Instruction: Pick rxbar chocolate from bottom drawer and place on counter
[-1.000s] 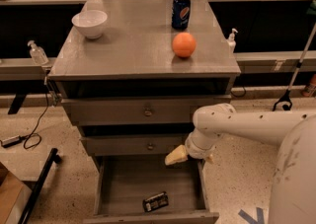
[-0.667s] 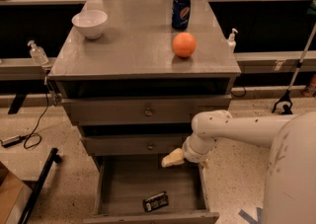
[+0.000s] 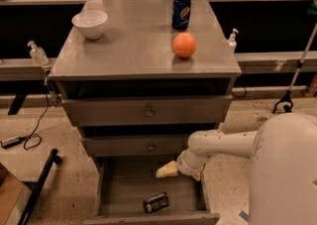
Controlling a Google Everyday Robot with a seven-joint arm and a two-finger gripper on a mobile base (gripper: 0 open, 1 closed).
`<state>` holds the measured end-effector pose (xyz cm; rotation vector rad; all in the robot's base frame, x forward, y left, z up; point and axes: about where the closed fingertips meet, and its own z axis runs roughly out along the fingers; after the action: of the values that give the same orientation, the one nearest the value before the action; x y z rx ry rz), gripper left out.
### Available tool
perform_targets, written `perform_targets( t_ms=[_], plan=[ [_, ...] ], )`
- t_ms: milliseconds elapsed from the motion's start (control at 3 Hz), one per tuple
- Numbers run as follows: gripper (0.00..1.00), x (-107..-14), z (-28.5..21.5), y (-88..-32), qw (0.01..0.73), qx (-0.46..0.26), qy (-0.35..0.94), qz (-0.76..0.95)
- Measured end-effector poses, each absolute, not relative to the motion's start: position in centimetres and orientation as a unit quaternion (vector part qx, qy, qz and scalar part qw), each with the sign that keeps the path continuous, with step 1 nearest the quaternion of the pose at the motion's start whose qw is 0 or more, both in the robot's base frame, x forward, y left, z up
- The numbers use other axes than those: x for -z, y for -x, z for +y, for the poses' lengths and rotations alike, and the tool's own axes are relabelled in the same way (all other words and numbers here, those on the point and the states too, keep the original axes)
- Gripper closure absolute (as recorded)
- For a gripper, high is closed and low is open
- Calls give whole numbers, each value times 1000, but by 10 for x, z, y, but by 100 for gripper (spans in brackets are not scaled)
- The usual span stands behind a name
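The bottom drawer (image 3: pixel 124 187) of the grey cabinet stands pulled out toward me. The rxbar chocolate (image 3: pixel 156 202) lies flat on its floor, near the front wall and a little right of the middle, its black wrapper turned at a slight angle. Nothing touches it.

The gripper (image 3: pixel 166 170) hangs over the back right part of that drawer, just below the front of the middle drawer (image 3: pixel 133 145). Its cream-coloured tip points left. It sits above and behind the bar, apart from it, and carries nothing that I can see. It is wide open. The white arm (image 3: pixel 223 143) reaches in from the right, out of the robot's big pale body (image 3: pixel 285 169) in the lower right corner.

The top drawer (image 3: pixel 148 111) and the middle drawer look pushed in, each with a small round knob.

Up on the counter (image 3: pixel 133 50) a white bowl (image 3: pixel 89 23) sits at the back left. A blue Pepsi can (image 3: pixel 181 12) stands upright at the back right, and an orange (image 3: pixel 184 45) rests just in front of the can, toward the right edge. A clear pump bottle (image 3: pixel 37 53) stands on the ledge to the left of the cabinet and another (image 3: pixel 232 38) to the right. A black cable (image 3: pixel 34 130) trails across the speckled floor on the left
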<state>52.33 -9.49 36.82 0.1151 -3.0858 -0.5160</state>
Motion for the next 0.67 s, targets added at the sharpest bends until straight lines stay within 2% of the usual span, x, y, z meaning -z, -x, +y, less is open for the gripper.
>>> perform_targets(
  t_ms=[667],
  plan=[
    [0, -313, -76, -521, -10, 123, -4, -992]
  ],
)
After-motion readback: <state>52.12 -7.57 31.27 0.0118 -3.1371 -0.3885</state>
